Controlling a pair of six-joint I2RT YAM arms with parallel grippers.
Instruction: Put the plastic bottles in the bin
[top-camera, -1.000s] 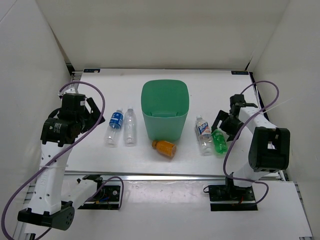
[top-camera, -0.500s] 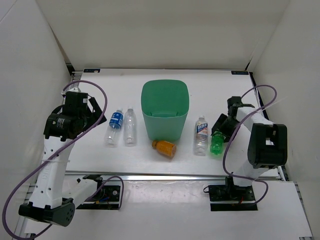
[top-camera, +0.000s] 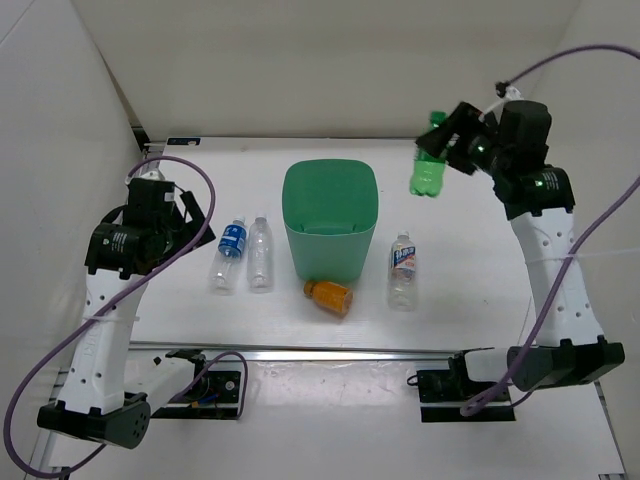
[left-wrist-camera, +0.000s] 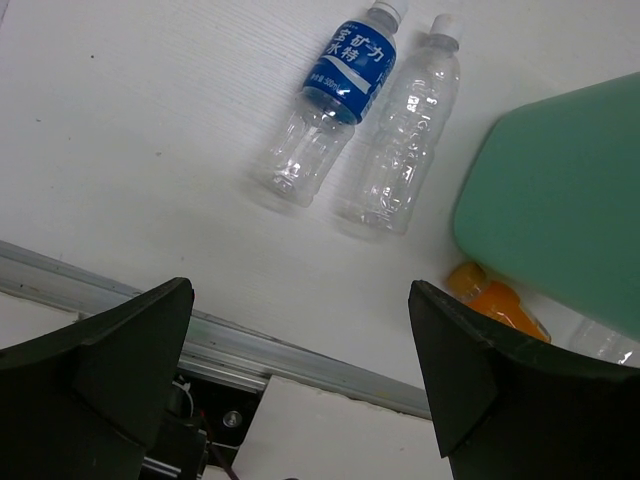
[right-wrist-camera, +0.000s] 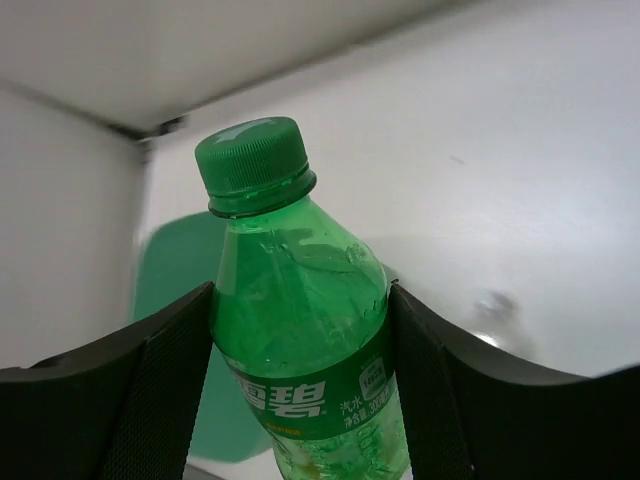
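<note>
The green bin (top-camera: 330, 215) stands upright at the table's middle. My right gripper (top-camera: 447, 150) is shut on the green bottle (top-camera: 429, 167), held high in the air to the right of the bin; in the right wrist view the green bottle (right-wrist-camera: 300, 350) sits between both pads. My left gripper (top-camera: 195, 222) is open and empty, left of the clear bottle with blue label (top-camera: 229, 252) and the plain clear bottle (top-camera: 260, 253). The orange bottle (top-camera: 330, 296) lies in front of the bin. The clear bottle with white-blue label (top-camera: 402, 271) lies right of the bin.
White walls close in the table on the left, back and right. An aluminium rail (top-camera: 330, 352) runs along the near edge. In the left wrist view the blue-label bottle (left-wrist-camera: 330, 100), plain clear bottle (left-wrist-camera: 400, 130), bin (left-wrist-camera: 560, 200) and orange bottle (left-wrist-camera: 495, 305) show.
My right gripper has closed on the green bottle and lifted it from the table up and back, to the right of the bin. The white-blue label bottle shifted slightly. The left arm barely moved.
</note>
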